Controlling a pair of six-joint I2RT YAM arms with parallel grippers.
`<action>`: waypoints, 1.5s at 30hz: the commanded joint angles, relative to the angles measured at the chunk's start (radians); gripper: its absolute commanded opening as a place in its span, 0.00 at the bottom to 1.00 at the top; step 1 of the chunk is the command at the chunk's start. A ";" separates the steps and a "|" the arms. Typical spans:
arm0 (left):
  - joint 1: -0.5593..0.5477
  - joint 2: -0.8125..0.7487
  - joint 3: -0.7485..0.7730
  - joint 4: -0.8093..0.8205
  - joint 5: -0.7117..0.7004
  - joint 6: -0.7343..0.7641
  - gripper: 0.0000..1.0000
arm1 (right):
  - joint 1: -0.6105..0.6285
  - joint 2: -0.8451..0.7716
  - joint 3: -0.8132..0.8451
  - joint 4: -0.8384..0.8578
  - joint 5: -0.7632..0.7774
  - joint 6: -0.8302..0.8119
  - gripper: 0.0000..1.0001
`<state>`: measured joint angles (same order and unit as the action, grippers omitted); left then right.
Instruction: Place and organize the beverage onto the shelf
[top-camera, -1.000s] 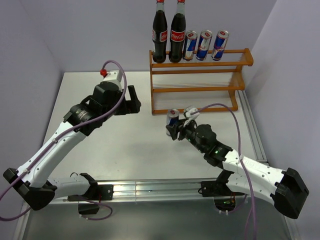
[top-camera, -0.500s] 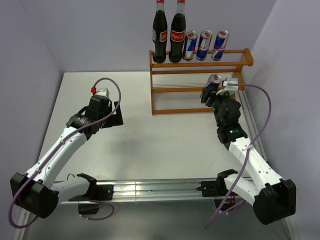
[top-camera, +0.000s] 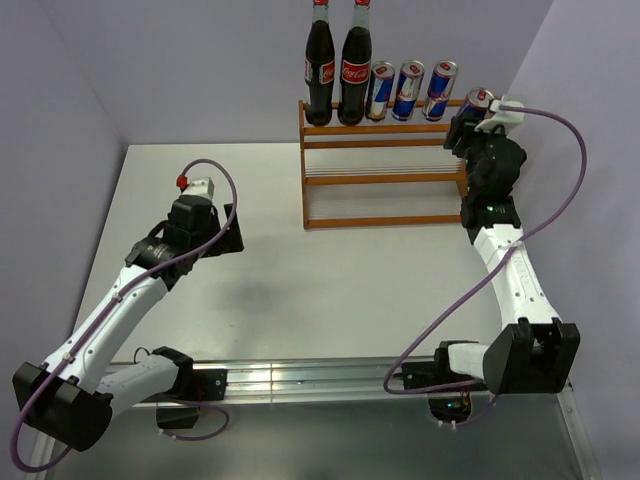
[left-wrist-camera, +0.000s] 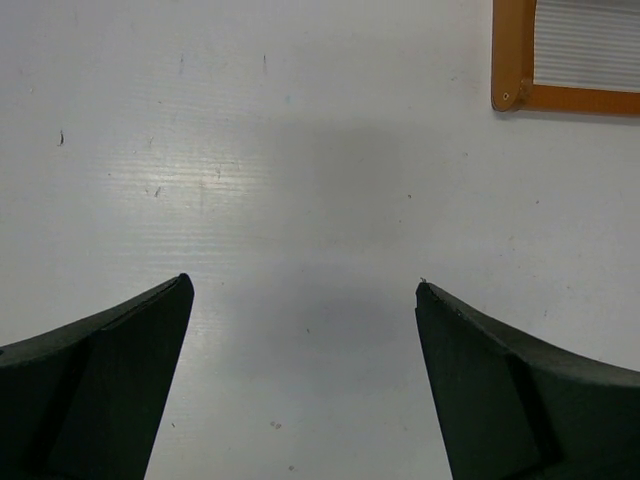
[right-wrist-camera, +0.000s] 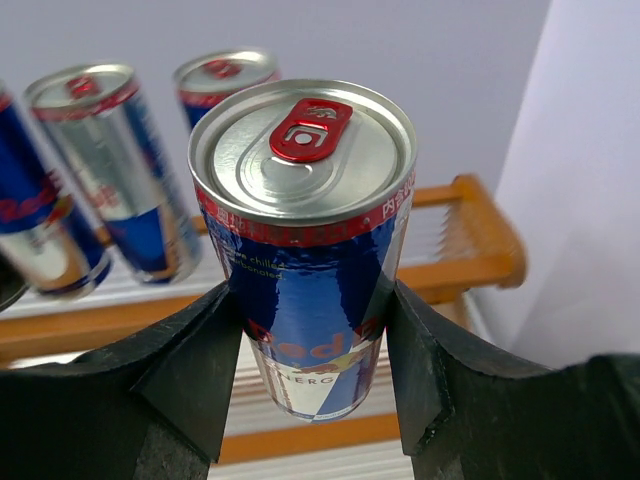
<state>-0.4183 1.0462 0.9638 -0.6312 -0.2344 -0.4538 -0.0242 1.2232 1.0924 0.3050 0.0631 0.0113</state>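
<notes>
Right gripper (right-wrist-camera: 312, 345): clamped on a blue-and-silver can (right-wrist-camera: 305, 200), one finger on each side of its lower half; can upright, red tab on top.
Held can, place: raised at the right end of the shelf (top-camera: 400, 128), close to the top tier's end post (top-camera: 497, 115), right of the row already standing there; over the tier or just outside the post, impossible to tell.
Left gripper (left-wrist-camera: 300, 290): jaws spread wide, nothing between them, hanging over the table (top-camera: 280, 290) well left of the shelf.
Risk, post: clipping the end post or rail on the way in, enough to tilt the can in the grip or jolt the whole rack.
Risk, neighbour: brushing the nearest standing can (top-camera: 440, 90); slim and tall, so likely to topple and knock others along the row.
Risk, release: letting go before the base sits flat on the tier, with a fall off the shelf's right end as the probable result.
Count, cola bottles (top-camera: 320, 70): two, at the left end of the top tier.
Count, cans: four; three standing beside the bottles, one held.
Count, shelf: one, three tiers.
</notes>
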 joint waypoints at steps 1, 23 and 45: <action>0.004 -0.018 -0.004 0.042 0.026 0.021 1.00 | -0.042 0.022 0.119 0.082 -0.062 -0.051 0.00; 0.006 -0.017 -0.011 0.057 0.092 0.033 0.99 | -0.157 0.328 0.374 0.085 -0.281 -0.083 0.00; 0.006 -0.011 -0.016 0.067 0.112 0.041 1.00 | -0.210 0.487 0.448 0.085 -0.411 -0.031 0.00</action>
<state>-0.4171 1.0424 0.9520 -0.6048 -0.1356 -0.4301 -0.2279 1.7016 1.4754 0.3721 -0.3168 -0.0166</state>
